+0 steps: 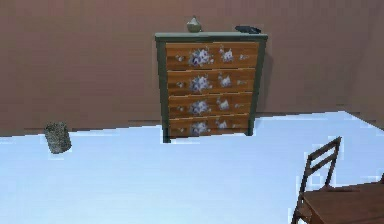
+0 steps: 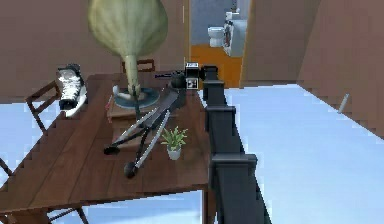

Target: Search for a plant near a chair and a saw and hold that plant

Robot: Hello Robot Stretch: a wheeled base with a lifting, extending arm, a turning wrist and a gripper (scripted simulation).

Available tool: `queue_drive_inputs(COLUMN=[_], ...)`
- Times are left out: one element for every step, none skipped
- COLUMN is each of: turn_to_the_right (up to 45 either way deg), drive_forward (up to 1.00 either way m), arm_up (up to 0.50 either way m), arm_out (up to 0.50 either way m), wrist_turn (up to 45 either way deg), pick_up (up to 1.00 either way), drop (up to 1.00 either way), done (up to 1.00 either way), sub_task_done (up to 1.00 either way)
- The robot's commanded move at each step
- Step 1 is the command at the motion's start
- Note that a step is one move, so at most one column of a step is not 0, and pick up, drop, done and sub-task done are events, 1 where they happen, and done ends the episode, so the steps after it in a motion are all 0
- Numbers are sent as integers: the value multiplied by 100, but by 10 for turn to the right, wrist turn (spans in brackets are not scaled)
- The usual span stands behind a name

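One small grey bin stood on the floor at the forward view's left, by the brown wall. In the middle was a tall dresser with four drawers. On top of it sat a small grey lump and, more to the right, a flat dark thing. At the bottom right was a wooden chair.

In the arm side view, a chair stood at the left end of a brown surface. Near it on the surface was a black and white thing. Next came a big yellow-green round thing on a grey base. In front of it was the dark claw with two thin fingers. The plant, small and green in a white pot, stood upright on the surface just right of the claw. The dark arm rose just beside the plant, on its right. The claw reached down in front of the grey base, its fingers just left of the plant. I could not tell if the claw was spread or pressed together, or if it held anything. Behind it was an open doorway with an orange floor.
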Motion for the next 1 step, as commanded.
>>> queue_drive_inputs(turn_to_the_right=[0], drive_forward=[0], arm_up=[0], arm_out=[0], wrist_turn=[450], pick_up=[0], drop=[0], done=[0], sub_task_done=[0])
